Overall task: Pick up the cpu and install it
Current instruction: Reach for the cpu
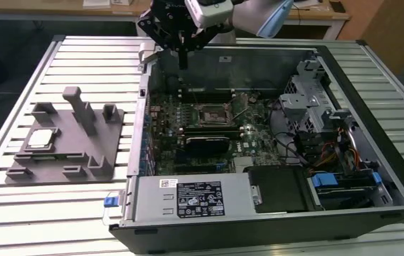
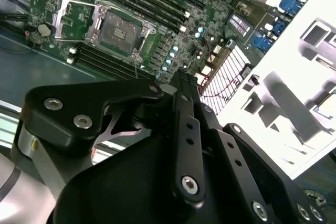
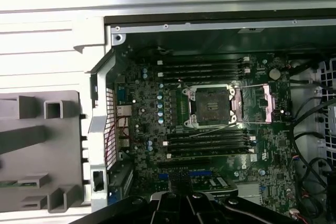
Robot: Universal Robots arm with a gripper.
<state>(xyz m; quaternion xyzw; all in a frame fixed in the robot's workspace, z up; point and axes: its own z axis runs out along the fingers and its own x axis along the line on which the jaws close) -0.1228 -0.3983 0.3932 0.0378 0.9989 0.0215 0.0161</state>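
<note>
Black robot claw point(image 1: 182, 66) is hovering over the rear wall of the open black computer case point(image 1: 273, 234), jaws pinched narrow and gripping nothing. Small flat square silvery-topped cpu point(image 1: 40, 138) is lying in the grey moulded fixture point(image 1: 81, 160) on the slatted metal table point(image 1: 17, 213), well apart from the claw. Pick step looks unstarted. Grasping likely calls for widening the claw above the chip. Open motherboard socket point(image 3: 211, 106) is sitting empty.

The small square cpu point(image 1: 40, 138) has a shiny silver metal top. The grey plastic holder tray point(image 1: 46, 166) looks dull and smooth. The ribbed table point(image 1: 81, 58) is pale, smooth metal.
</note>
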